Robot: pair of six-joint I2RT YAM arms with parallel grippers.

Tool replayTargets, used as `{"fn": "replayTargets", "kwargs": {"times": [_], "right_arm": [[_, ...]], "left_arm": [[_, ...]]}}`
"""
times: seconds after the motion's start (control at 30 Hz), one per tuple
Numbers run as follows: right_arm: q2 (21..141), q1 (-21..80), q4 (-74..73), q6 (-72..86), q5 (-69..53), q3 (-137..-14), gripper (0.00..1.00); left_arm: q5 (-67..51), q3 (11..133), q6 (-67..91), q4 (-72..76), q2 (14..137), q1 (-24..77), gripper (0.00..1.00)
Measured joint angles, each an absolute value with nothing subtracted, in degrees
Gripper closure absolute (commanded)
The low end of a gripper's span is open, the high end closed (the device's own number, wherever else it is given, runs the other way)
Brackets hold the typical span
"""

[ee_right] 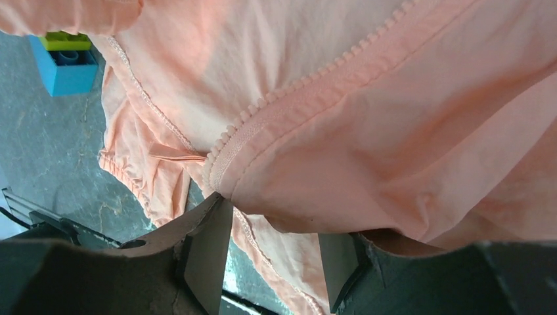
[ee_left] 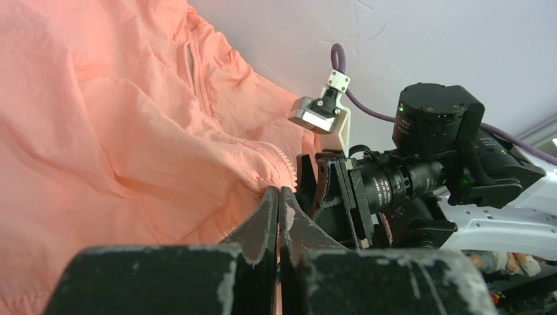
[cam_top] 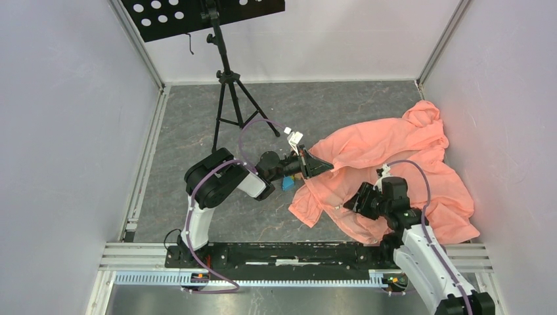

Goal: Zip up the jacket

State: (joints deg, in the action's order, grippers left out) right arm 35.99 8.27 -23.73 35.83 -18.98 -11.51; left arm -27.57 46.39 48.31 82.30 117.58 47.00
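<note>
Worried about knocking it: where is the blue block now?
Top view: the blue block lies near centre, beside the left gripper, at the left edge of the jacket.

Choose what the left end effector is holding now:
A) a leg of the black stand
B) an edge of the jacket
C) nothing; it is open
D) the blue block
B: in the left wrist view, the left end effector is shut, and an edge of the jacket is pinched between its two fingers.
</note>
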Motion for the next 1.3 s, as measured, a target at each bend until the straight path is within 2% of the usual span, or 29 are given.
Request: {"fn": "replayTargets", "kwargs": {"times": [0.07,0.23,0.33,0.37,0.43,0.57,0.67,0.8,1.3], "right_arm": [[36.21,10.17,-26.09,38.26,-18.28,-12.49,0.4],[43.53,16.21,-31.97,46.89,-14.41,-17.26,0.43],[48.86,19.14,-35.42,50.22,-12.27,-20.67,0.46],[50.15,19.77,-36.27,51.05,-11.6,-21.45,0.51],[51.13,20.86,-37.91,52.42,-10.46,-22.39,0.53],[51.46,22.24,-40.86,53.6,-9.19,-24.34,0.5],[51.48,23.16,-42.68,53.47,-8.21,-26.46,0.52],[51.2,24.34,-42.98,53.3,-7.33,-27.4,0.59],[56.36,26.55,-39.2,56.31,-6.24,-26.74,0.64]], "left_arm": [[-27.59,46.39,48.31,82.3,117.58,47.0,0.98],[-27.59,46.39,48.34,82.32,117.58,47.0,0.98],[-27.62,46.39,48.34,82.35,117.58,47.0,0.98],[-27.59,46.37,48.34,82.35,117.58,47.0,0.98],[-27.59,46.37,48.34,82.35,117.58,47.0,0.98],[-27.62,46.37,48.34,82.35,117.58,47.0,0.98],[-27.66,46.37,48.34,82.35,117.58,47.0,0.98],[-27.77,46.37,48.34,82.37,117.58,47.0,0.98],[-28.64,46.37,48.36,82.39,117.58,47.0,0.98]]}}
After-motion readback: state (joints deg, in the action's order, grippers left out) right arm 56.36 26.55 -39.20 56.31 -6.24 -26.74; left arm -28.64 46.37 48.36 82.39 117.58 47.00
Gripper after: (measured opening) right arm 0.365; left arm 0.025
